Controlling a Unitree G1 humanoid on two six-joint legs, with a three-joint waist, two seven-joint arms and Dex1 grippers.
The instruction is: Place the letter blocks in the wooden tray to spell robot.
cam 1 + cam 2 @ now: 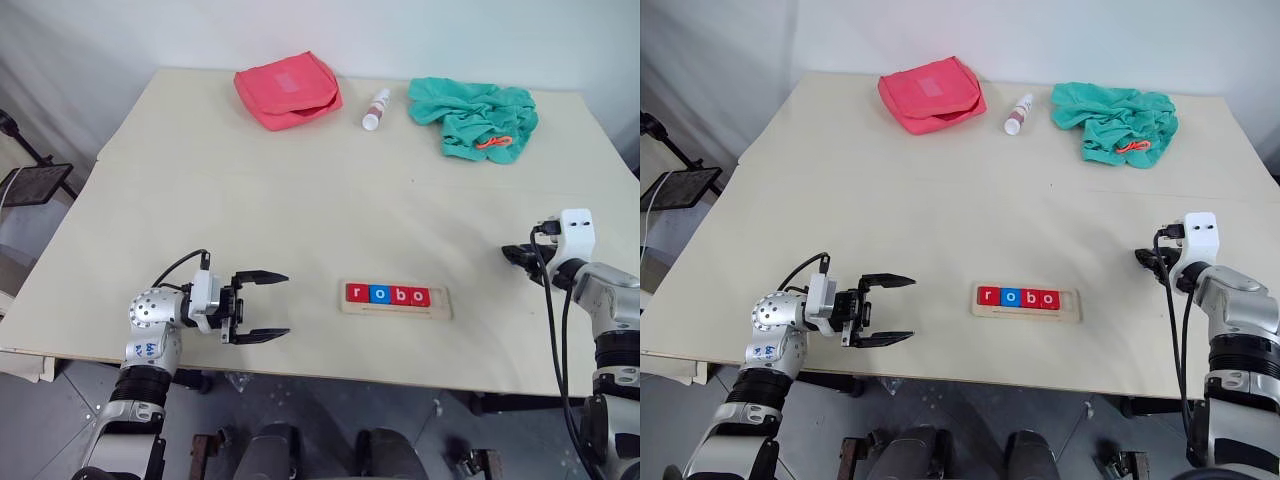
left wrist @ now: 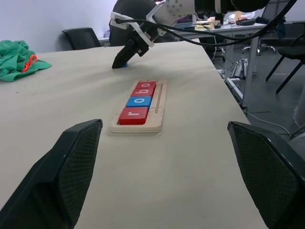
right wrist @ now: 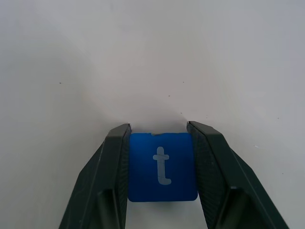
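blue "t" block (image 3: 162, 166) sits between the right gripper (image 3: 159, 131) fingers (image 3: 114, 162), both pads flush against its side edges, block flat on the table (image 1: 300, 180). white lowercase t reads upright from the wrist.
wooden tray (image 1: 396, 302) lies well to the left of that gripper, near the table's front edge. four letter blocks (image 1: 388, 295) seated in it, touching in a row: red r, blue o, red b, red o. reads "robo". slot at the tray's right end is bare wood.
left gripper (image 1: 262, 306) is left of the tray, apart from it, fingers spread wide, pointing toward it, nothing between them.
no other writing legible.
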